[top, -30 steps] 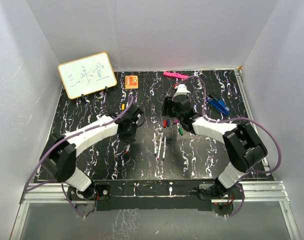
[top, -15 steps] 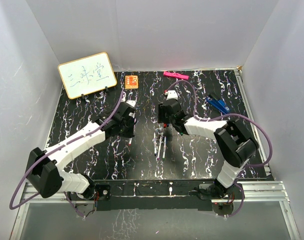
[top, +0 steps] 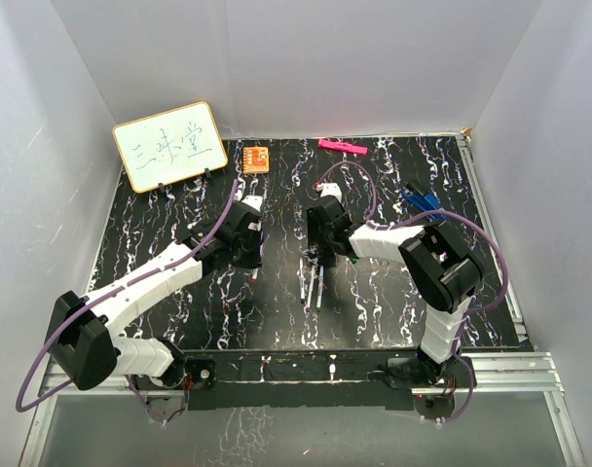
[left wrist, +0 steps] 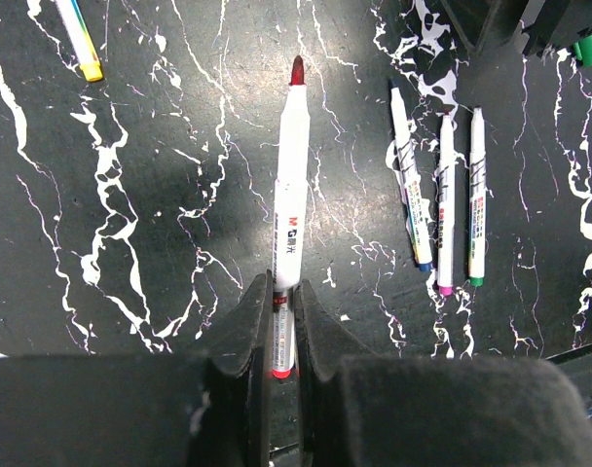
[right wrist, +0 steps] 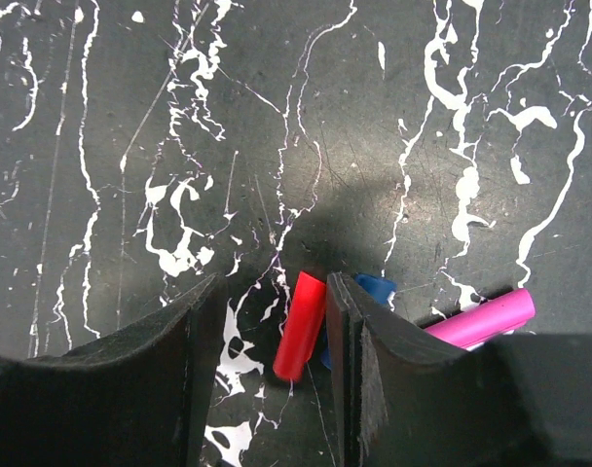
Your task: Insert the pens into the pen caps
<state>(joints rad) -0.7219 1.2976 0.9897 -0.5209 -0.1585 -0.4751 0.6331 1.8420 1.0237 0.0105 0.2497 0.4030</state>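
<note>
Two pincers work on one colour. The left pincer (left wrist: 280,292) is clamped on the tail of the red pen (left wrist: 289,204), leaving its tip forward and free for capping. The right pincer (right wrist: 275,292) stands wide astride the red cap (right wrist: 300,326) on the desk (right wrist: 130,117), placed, I judge, to close on it. Beside that lie the blue cap (right wrist: 376,286) and the pink cap (right wrist: 481,316), and three more pens (left wrist: 445,204) lie near the left pincer.

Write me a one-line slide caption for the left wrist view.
Left gripper clamps the red pen near its tail; three more pens lie side by side nearby.
</note>
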